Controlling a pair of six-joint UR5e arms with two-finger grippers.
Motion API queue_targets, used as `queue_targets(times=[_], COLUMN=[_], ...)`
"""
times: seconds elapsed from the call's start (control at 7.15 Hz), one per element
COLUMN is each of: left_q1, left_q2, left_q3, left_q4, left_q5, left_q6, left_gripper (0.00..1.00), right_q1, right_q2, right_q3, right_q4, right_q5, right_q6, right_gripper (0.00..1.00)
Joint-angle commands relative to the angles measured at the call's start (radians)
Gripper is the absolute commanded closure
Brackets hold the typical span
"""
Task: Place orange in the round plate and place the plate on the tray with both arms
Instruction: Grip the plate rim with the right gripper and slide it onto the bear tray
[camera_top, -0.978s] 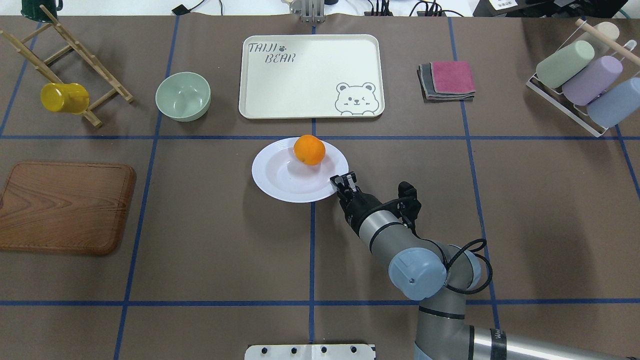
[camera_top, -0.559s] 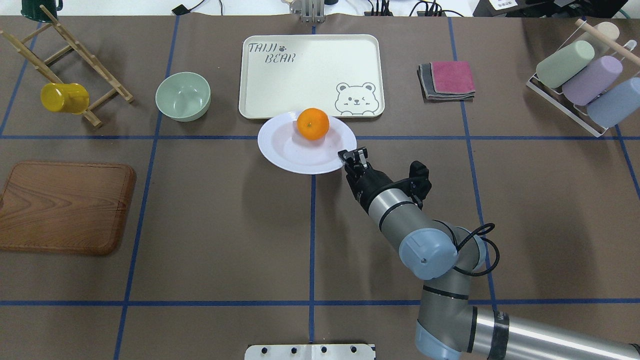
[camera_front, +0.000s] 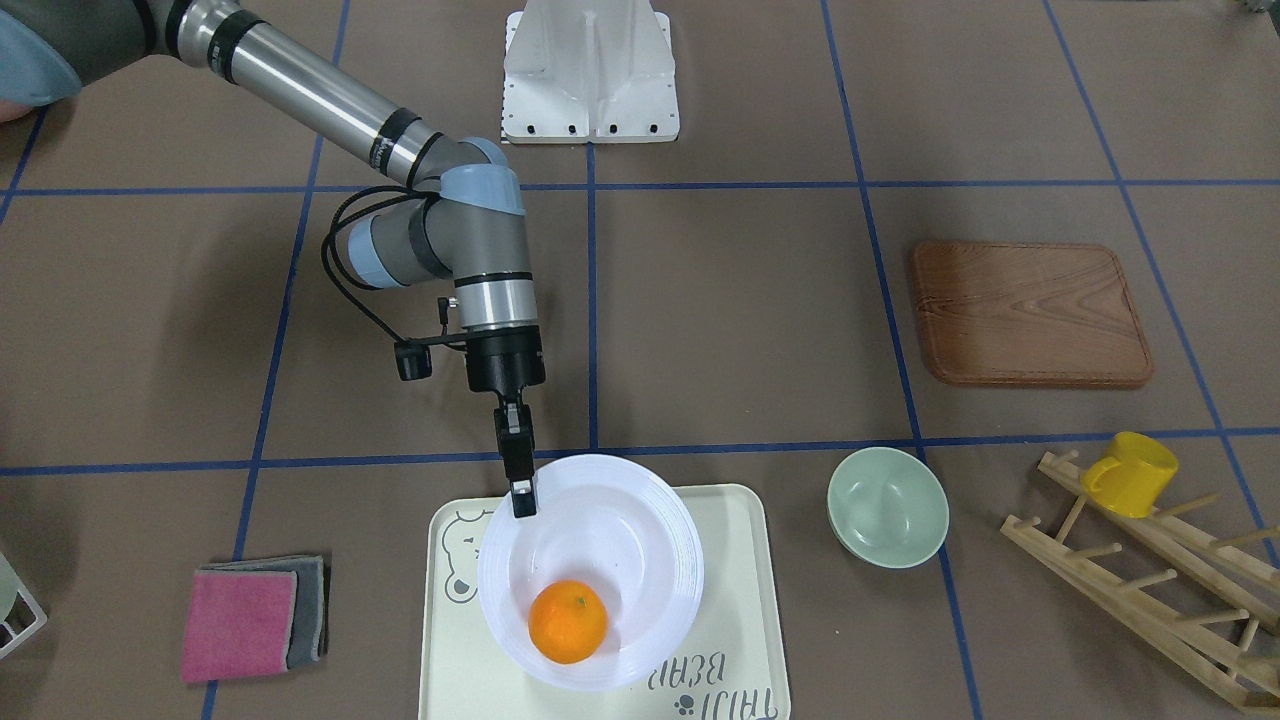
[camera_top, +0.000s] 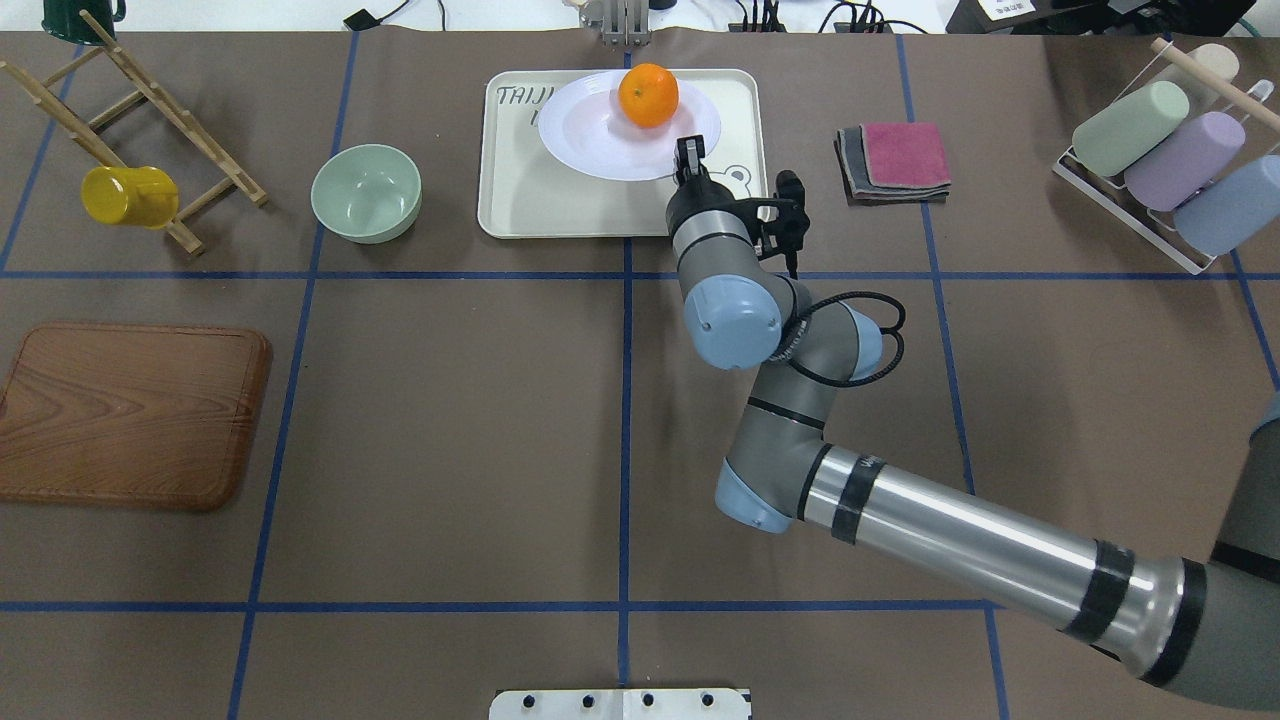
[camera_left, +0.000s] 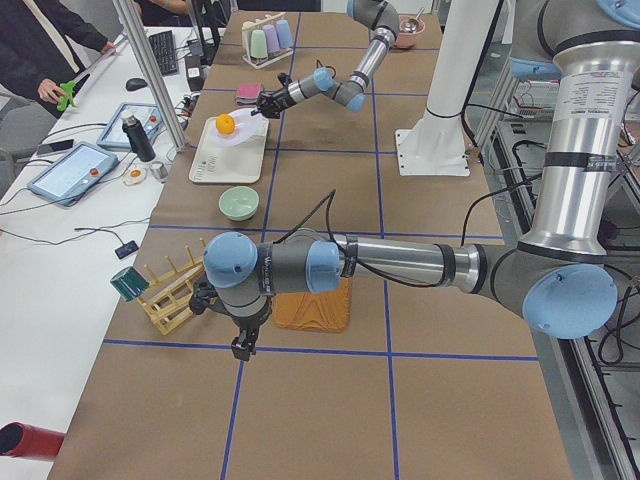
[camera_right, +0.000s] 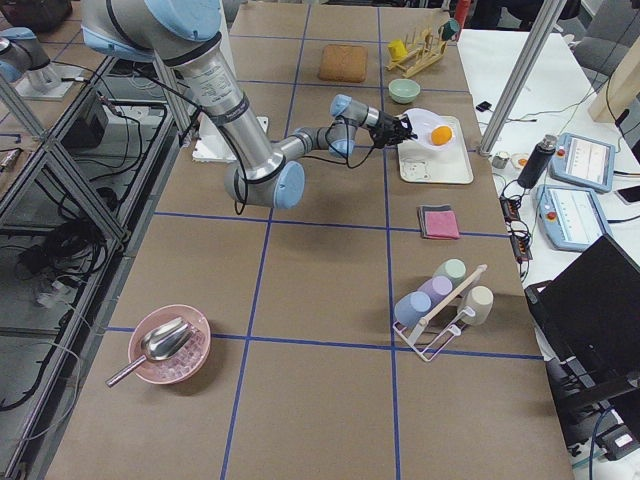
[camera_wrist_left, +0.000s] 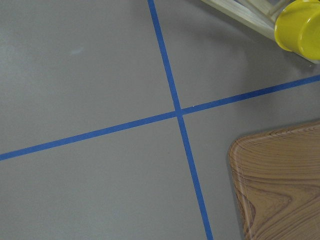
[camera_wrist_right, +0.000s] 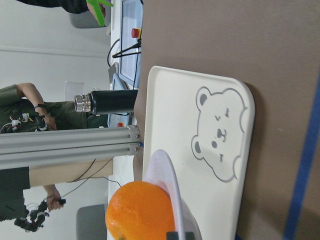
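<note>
In the top centre of the overhead view, the right claw (camera_top: 688, 158) was clamped on the lower right rim of the round plate (camera_top: 600, 140), over the tray (camera_top: 520, 205). The orange (camera_top: 648, 95) sat in the plate. The left claw (camera_left: 240, 347) hung over the counter (camera_top: 450, 420) beside the wooden board (camera_left: 315, 310); whether it was apart or together could not be told.

orange (camera_top: 648, 95) in plate (camera_top: 590, 142), over cream tray (camera_top: 522, 195)

The overhead camera looks forward and down over the surface (camera_top: 450, 450); the front one faces it from across, steeply down. Both share the tray (camera_top: 510, 200) and plate (camera_top: 585, 140). Side cameras look along from each end, far off. Wrist cameras sit close: left over a board (camera_wrist_left: 280, 190), right beside the plate.
</note>
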Motion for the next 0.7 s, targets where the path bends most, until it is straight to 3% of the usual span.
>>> queue_targets(times=[0.0,0.14,0.28,0.42,0.56], left_q1=[0.000,0.000,0.000,0.000,0.000], left_q2=[0.001,0.000,0.001,0.001,0.001], left_q3=[-0.013,-0.013,-0.016,-0.019,-0.019], left_q4=[0.002,0.002,0.000,0.000,0.000], left_q5=[0.001,0.002,0.002,0.002,0.002], left_q6=[-0.009,-0.014,-0.013,-0.011,-0.011], left_gripper=[0.00,0.00,0.00,0.00,0.00], right_q1=[0.014,-0.006,-0.035,-0.029,0.033], right_q2=[0.118,0.063,-0.074,-0.142,-0.161], right_q3=[-0.160,-0.072,0.096,0.224,0.275], right_q4=[-0.057,-0.061,-0.060,-0.067,-0.150], right_q5=[-0.032,-0.023,0.009,0.106,0.291], right_q6=[0.037,-0.076,-0.258,-0.422,-0.560], right_gripper=[0.01,0.00,0.00,0.00,0.00])
